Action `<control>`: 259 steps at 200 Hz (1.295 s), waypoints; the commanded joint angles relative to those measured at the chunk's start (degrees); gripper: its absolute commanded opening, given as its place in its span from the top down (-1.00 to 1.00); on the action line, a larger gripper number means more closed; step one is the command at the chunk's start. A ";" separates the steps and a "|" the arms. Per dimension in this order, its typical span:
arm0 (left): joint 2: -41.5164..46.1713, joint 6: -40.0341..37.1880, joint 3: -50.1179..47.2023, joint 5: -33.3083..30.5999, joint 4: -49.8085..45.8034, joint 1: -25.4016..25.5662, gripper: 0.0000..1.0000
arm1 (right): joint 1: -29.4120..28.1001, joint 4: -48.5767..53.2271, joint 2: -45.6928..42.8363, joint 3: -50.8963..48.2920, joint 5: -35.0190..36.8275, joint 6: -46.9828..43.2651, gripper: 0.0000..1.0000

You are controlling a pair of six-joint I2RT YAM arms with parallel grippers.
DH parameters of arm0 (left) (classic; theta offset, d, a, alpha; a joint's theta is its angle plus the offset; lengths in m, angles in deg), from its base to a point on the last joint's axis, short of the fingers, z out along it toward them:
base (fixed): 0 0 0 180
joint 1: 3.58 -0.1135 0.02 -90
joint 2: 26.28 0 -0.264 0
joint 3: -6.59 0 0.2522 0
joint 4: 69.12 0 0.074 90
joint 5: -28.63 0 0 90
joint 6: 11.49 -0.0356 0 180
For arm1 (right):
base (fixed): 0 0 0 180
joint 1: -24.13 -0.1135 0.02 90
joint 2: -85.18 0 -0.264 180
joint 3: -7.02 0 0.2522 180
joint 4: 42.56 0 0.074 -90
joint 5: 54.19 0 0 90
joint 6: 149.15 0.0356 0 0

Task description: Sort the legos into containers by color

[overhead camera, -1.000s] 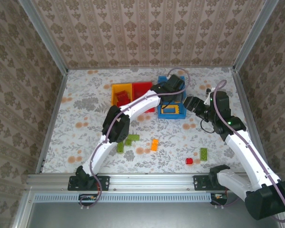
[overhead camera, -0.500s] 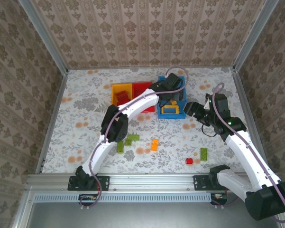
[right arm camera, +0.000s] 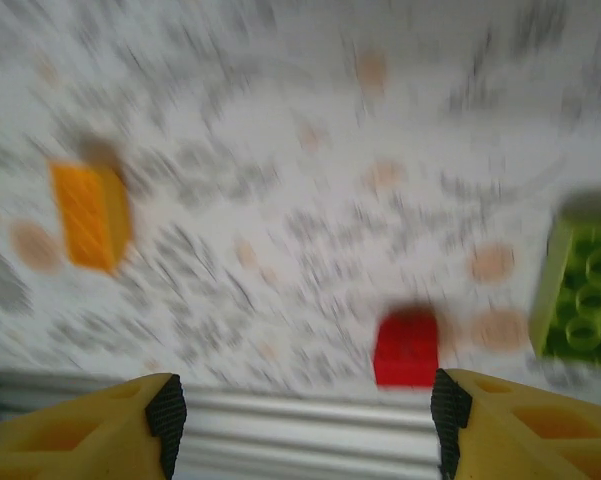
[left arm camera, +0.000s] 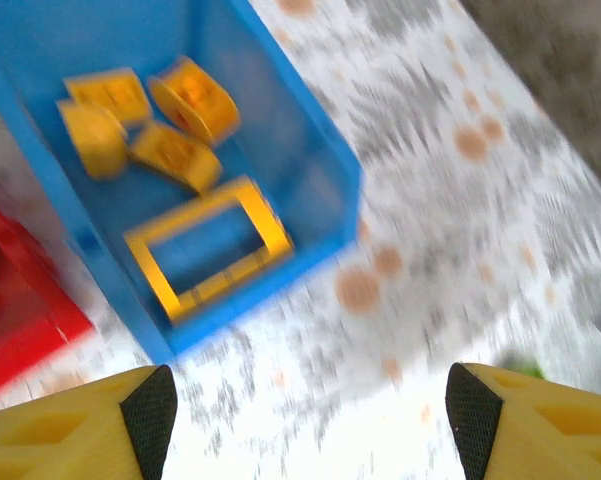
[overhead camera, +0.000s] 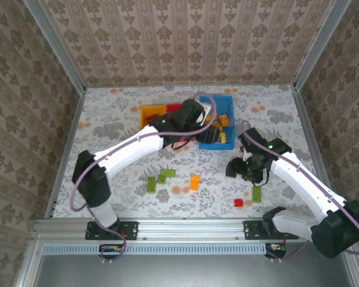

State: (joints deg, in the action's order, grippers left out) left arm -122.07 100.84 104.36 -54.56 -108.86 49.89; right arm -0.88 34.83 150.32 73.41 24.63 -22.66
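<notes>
The blue container (overhead camera: 226, 103) at the back holds several yellow legos (left arm camera: 170, 150), among them a hollow frame (left arm camera: 208, 245). My left gripper (overhead camera: 202, 130) hovers at its near left corner, open and empty (left arm camera: 310, 425). The red container (overhead camera: 174, 107) and yellow container (overhead camera: 150, 112) lie partly under the left arm. Loose legos lie at the front: an orange one (overhead camera: 195, 182), a red one (overhead camera: 238, 203), and green ones (overhead camera: 257, 193) (overhead camera: 165, 175) (overhead camera: 151, 184). My right gripper (overhead camera: 236, 170) hangs open above the table (right arm camera: 305, 420), the red brick (right arm camera: 407, 348) just ahead of its right finger.
A metal rail (overhead camera: 185, 226) runs along the table's near edge, close below the red brick. Patterned walls close in the table on three sides. Both wrist views are blurred by motion. The orange brick (right arm camera: 90, 215) and a green brick (right arm camera: 585, 295) flank the right gripper's view.
The left gripper has opened and drawn back left from over the blue container, where a yellow frame now lies. The right gripper swung from beside the container toward the front loose bricks.
</notes>
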 commanded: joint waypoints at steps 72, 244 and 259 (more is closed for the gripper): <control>21.00 -6.62 -22.66 10.96 -4.66 4.29 -0.48 | -9.66 -2.95 8.52 -12.21 -0.42 8.34 -0.37; 32.40 4.55 -23.80 -11.24 -7.51 1.02 -0.47 | -14.85 -10.69 18.51 5.93 5.55 0.85 0.52; 34.67 6.87 -22.67 -15.64 -10.45 -2.08 -0.46 | -16.58 -13.71 23.00 14.37 5.43 -1.11 0.52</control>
State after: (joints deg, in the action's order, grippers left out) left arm -92.02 102.67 79.58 -58.67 -114.44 51.59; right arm -15.20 26.20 168.77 76.82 28.33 -19.88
